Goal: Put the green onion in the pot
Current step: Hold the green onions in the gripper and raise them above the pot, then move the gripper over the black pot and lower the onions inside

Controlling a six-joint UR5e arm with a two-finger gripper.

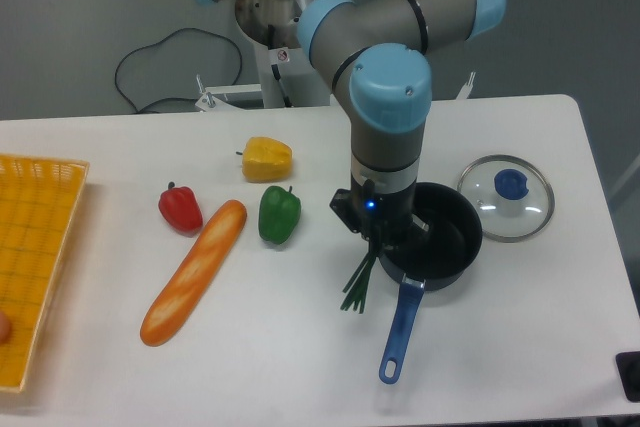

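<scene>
Pinched in the gripper [381, 243] is the top end of the green onion [359, 280], a thin bunch of long dark green stalks; the jaws, mostly hidden under the wrist, are closed on it. From there the stalks hang down and to the left, fanning a little at their lower tips, which are seen against the white table [300, 367]; contact cannot be judged. The bunch is outside the pot [440, 238], just beside its left rim, and the gripper sits at that same rim.

Largest around it is the yellow wicker basket [35, 237] at the far left edge. A long baguette [194, 271] lies slantwise left of the stalks, well apart. The pot is a round black saucepan whose blue handle [401, 328] points toward the near edge, just right of the stalks. A round glass lid [506, 197] with a blue knob lies just right of the pot. Smaller still: a green bell pepper [279, 214] near the gripper's left, a yellow bell pepper [267, 159] behind it, and a red bell pepper [180, 207] just left of the baguette's upper end
</scene>
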